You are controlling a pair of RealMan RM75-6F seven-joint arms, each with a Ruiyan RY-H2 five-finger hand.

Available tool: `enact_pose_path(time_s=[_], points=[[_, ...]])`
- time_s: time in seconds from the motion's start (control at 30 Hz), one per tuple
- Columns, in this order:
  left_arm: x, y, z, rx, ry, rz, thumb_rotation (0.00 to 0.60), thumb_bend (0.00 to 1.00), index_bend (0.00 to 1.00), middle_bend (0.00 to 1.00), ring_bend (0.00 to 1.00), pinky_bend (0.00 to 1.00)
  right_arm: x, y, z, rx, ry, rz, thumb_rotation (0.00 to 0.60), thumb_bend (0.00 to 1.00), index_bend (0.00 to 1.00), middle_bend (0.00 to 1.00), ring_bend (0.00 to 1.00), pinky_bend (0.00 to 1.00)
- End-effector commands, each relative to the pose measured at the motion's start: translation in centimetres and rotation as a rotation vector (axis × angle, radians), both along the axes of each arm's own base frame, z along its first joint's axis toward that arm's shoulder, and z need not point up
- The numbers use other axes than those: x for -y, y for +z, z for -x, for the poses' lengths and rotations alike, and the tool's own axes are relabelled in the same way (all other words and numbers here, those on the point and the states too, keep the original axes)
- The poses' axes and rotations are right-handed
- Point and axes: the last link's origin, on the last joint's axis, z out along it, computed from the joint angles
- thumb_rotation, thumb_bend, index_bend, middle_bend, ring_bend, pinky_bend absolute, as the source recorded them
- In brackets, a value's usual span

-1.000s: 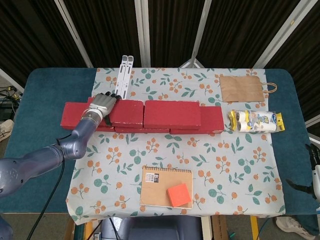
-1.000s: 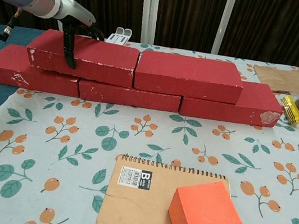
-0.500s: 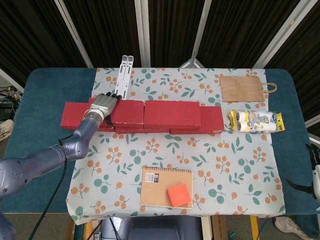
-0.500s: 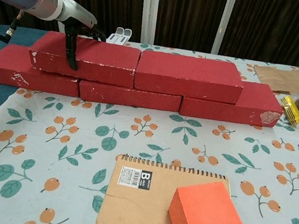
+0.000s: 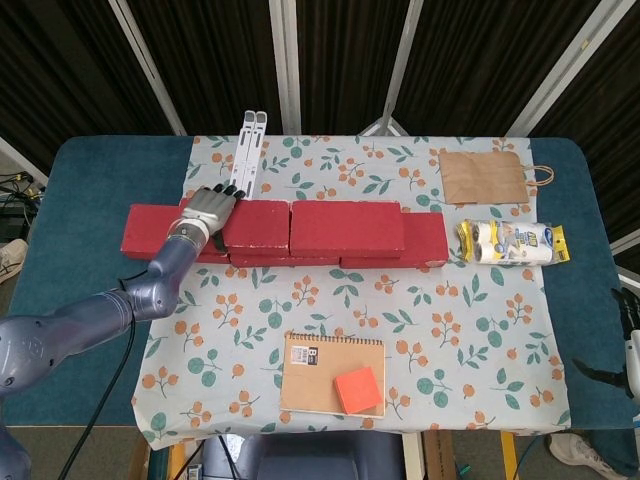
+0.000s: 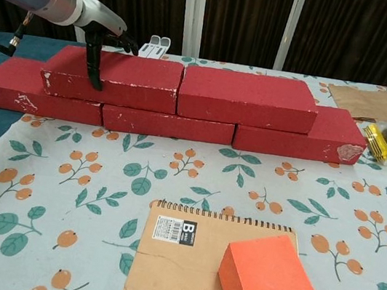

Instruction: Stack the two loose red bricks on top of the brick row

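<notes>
Three red bricks form the bottom row (image 5: pixel 140 232) (image 6: pixel 18 88) across the flowered cloth. Two more red bricks lie end to end on top of it: the upper left brick (image 5: pixel 258 222) (image 6: pixel 134 80) and the upper right brick (image 5: pixel 347 228) (image 6: pixel 249 98). My left hand (image 5: pixel 207 209) (image 6: pixel 105 35) grips the left end of the upper left brick, with its fingers over the top and back and its thumb down the front face. Only a sliver of my right hand (image 5: pixel 630 350) shows at the right edge of the head view, off the table.
A spiral notebook (image 5: pixel 315 370) (image 6: pixel 181 268) carrying an orange cube (image 5: pixel 358 389) (image 6: pixel 264 280) lies near the front edge. A brown paper bag (image 5: pixel 483 177) and a packet of rolls (image 5: pixel 510 243) sit behind and to the right of the bricks, and a white stand behind them toward the left.
My left hand has slid the upper left brick slightly to the right along the row. The upper right brick has shifted a little right with it.
</notes>
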Motion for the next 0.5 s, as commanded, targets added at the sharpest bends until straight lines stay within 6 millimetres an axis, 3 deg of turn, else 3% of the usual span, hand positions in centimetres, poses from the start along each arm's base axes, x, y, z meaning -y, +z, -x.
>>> enact_pose_path(time_s=[0.03,0.37,0.5], points=[[0.03,-0.05,0.04,-0.007,0.001,0.004,0.6,0.0,0.02,0.0,0.0,0.13,0.01,-0.01,0.0,0.0,0.0,-0.001,0.6,0.04,0.0,0.0,0.0,0.0],[0.1,-0.14,-0.43,-0.006,-0.006,0.005,0.6,0.0,0.0,0.0,0.0,0.11,-0.02,0.02,0.0,-0.003,-0.008,-0.001,0.6,0.03,0.0,0.0,0.0,0.0],[0.29,0.4,-0.73,-0.007,-0.006,0.006,0.6,0.0,0.0,0.0,0.0,0.05,-0.06,0.02,-0.02,-0.004,-0.009,-0.001,0.6,0.03,0.0,0.0,0.0,0.0]])
